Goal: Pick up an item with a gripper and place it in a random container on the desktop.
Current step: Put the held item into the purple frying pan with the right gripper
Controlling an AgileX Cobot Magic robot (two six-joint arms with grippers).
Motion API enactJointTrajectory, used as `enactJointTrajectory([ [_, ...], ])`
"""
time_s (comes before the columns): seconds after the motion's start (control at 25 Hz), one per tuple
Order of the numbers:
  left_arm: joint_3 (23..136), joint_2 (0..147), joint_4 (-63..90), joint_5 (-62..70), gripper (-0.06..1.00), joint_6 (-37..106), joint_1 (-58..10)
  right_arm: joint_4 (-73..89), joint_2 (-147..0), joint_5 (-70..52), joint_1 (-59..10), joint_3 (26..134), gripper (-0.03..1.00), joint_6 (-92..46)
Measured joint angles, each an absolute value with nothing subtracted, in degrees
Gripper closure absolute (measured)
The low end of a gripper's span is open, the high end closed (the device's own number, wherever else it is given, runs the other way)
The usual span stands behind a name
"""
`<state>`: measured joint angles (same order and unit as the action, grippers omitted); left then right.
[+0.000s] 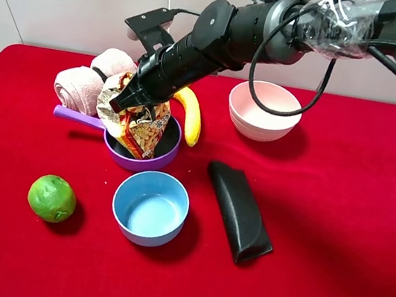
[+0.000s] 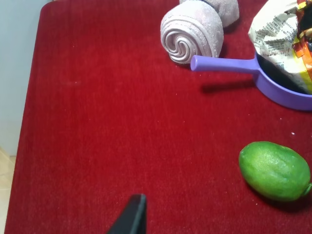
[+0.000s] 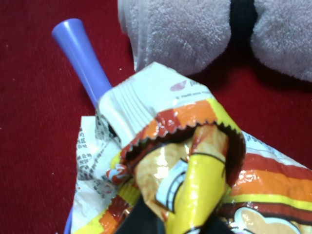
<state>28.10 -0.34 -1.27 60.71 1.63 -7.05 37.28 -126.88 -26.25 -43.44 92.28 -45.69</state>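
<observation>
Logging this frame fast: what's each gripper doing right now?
Left gripper: only one dark tip shows; cannot tell.
Right gripper: jaws shut on the snack bag, which dips into the purple pan.

Green lime (image 1: 51, 198) sits just left of the blue bowl (image 1: 150, 209), black pouch (image 1: 239, 211) lies angled off to its right. Pink bowl (image 1: 264, 111) further back, yellow banana (image 1: 191, 115) mid-back, two rolled pinkish towels (image 1: 78, 89) back left

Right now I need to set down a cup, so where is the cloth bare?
Bare red cloth lies right of the black pouch and pink bowl, and in front of the lime and blue bowl. Crowded back left: towels, purple pan, snack bag, banana.
</observation>
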Motion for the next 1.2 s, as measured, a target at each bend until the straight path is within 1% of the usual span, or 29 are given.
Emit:
enactJointTrajectory([
  [0.36, 28.1, -0.3, -1.3, 60.7, -0.04, 1.6, -7.1, 37.3, -126.9, -26.3, -43.4, 92.3, 0.99, -45.6],
  [0.44, 28.1, -0.3, -1.3, 60.7, -0.04, 1.6, -7.1, 37.3, -126.9, -26.3, -43.4, 92.3, 0.97, -45.6],
  [0.56, 28.1, -0.3, -1.3, 60.7, -0.04, 1.6, -7.1, 37.3, -126.9, -26.3, -43.4, 92.3, 0.86, -45.6],
  [0.76, 28.1, -0.3, -1.3, 60.7, -0.04, 1.6, -7.1, 37.3, -126.9, -26.4, -43.4, 92.3, 0.60, -45.6],
  [0.88, 28.1, -0.3, -1.3, 60.7, -0.04, 1.6, -7.1, 37.4, -127.1, -26.6, -43.4, 92.3, 0.48, -45.6],
  [1.08, 28.1, -0.3, -1.3, 60.7, -0.04, 1.6, -7.1, 37.4, -127.2, -27.5, -43.4, 92.3, 0.32, -45.6],
  [1.2, 28.1, -0.3, -1.3, 60.7, -0.04, 1.6, -7.1, 37.4, -127.2, -27.6, -43.4, 92.3, 0.28, -44.9],
])
